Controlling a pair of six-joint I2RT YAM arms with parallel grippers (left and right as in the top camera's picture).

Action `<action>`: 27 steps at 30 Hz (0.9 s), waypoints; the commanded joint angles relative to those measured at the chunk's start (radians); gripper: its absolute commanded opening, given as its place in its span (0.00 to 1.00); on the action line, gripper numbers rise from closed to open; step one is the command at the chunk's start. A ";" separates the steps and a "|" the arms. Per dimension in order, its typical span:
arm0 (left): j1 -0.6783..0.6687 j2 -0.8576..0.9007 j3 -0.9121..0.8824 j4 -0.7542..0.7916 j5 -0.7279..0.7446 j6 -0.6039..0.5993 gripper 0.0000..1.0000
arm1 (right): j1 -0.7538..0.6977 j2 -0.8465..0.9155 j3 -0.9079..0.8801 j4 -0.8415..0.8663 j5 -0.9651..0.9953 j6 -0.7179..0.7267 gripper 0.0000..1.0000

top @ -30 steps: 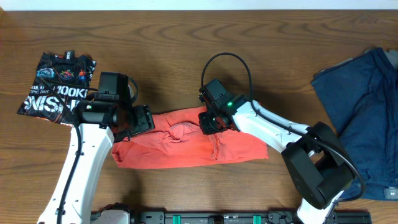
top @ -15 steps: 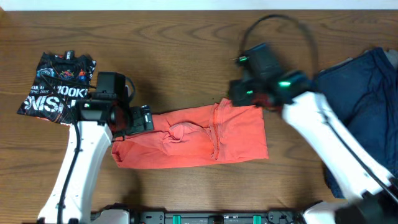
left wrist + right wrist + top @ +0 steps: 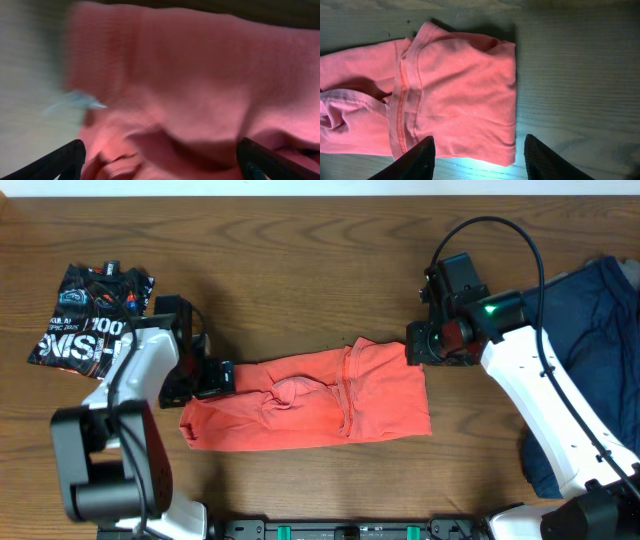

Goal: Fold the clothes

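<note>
left arm: on my feed, a white shell over long links, with black housings at the joints.
base joint: big rounded black drum near the worktop's front edge, left corner.
right arm: same white shell, with a black joint by the front right corner.
wrist block: black and boxy, with a small green light lit.
cable: thin, black, arching toward the back edge.
left gripper: black; its fingers read as dark, blurred wedges.
right gripper: black; its fingers are dark and flat-sided.
</note>
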 commanded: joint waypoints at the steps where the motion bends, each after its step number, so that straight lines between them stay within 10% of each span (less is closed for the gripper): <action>1: 0.002 0.058 -0.001 -0.006 0.109 0.071 0.98 | -0.006 0.005 -0.008 0.007 0.014 0.007 0.56; 11: 0.001 0.114 -0.002 -0.024 0.119 0.074 0.86 | -0.007 0.005 -0.008 0.011 0.032 0.007 0.56; 27: 0.005 -0.004 0.093 -0.072 -0.017 0.050 0.97 | -0.007 0.005 -0.008 0.015 0.040 0.007 0.56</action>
